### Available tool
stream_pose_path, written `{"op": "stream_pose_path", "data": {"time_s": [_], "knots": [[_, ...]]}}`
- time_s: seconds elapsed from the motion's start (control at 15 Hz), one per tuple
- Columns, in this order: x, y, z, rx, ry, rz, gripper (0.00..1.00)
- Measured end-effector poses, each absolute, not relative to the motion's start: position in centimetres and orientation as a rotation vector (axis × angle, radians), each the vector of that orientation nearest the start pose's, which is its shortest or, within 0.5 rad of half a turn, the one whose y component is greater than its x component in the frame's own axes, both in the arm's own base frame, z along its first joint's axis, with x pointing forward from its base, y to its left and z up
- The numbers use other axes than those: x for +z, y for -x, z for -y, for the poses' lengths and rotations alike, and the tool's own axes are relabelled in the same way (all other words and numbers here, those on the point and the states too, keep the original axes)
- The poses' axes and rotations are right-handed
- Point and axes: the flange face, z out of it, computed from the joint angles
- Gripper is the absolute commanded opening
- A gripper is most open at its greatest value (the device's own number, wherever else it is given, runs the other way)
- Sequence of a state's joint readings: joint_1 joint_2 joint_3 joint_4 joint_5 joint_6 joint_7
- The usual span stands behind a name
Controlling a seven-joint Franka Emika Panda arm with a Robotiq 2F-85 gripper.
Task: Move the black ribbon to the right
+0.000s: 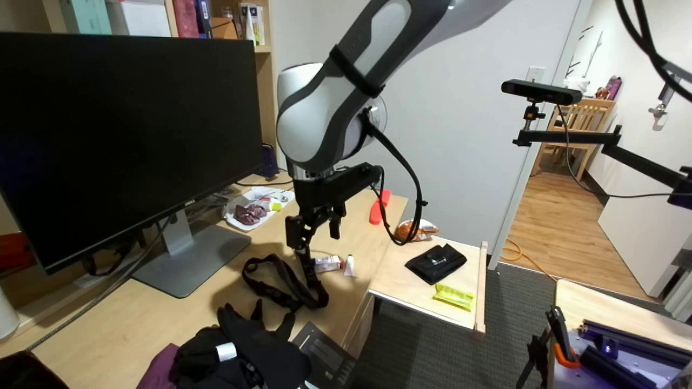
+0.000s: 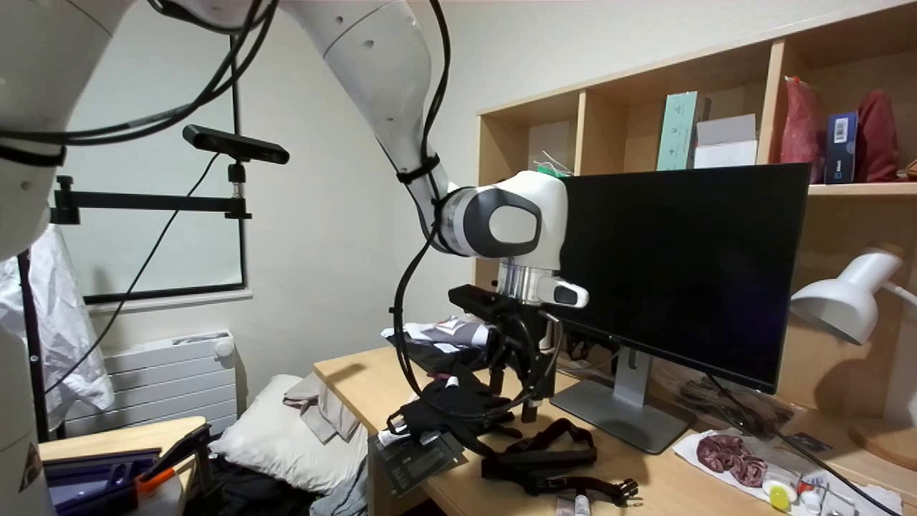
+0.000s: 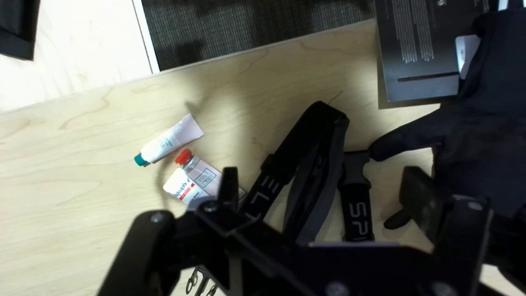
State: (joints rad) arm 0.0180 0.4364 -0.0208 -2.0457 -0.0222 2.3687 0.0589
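We see black ribbon (image 3: 299, 144), white-lettered, looped on pale desk (image 3: 78, 172); gripper (image 3: 322, 185) nearer us, fingers (image 3: 229, 183) apart; teal-capped tube (image 3: 169, 140) nearby.

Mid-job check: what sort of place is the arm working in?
Probably a home study, perhaps a bedroom with a work corner. A monitor stands on a desk, a lamp is near it, and what looks like a pillow lies beside the desk.

Monitor (image 1: 130, 146): "DELL"; ribbon (image 3: 317, 185): "SPI"; tube (image 3: 185, 187): probably "Aquaphor"
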Motion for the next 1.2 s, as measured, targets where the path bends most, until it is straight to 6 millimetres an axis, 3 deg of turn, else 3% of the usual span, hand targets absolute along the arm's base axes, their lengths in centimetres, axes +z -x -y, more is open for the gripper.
{"op": "stream_pose_path", "data": {"time_s": [0.47,1.07,1.13,1.2], "knots": [[16.1,-61.0,1.9,0.073,3.178,-0.105,1.00],[10.0,-62.5,1.4,-0.045,3.175,-0.085,1.00],[9.4,-62.6,1.3,-0.054,3.175,-0.083,0.75],[8.9,-62.7,1.2,-0.058,3.175,-0.081,0.74]]}}
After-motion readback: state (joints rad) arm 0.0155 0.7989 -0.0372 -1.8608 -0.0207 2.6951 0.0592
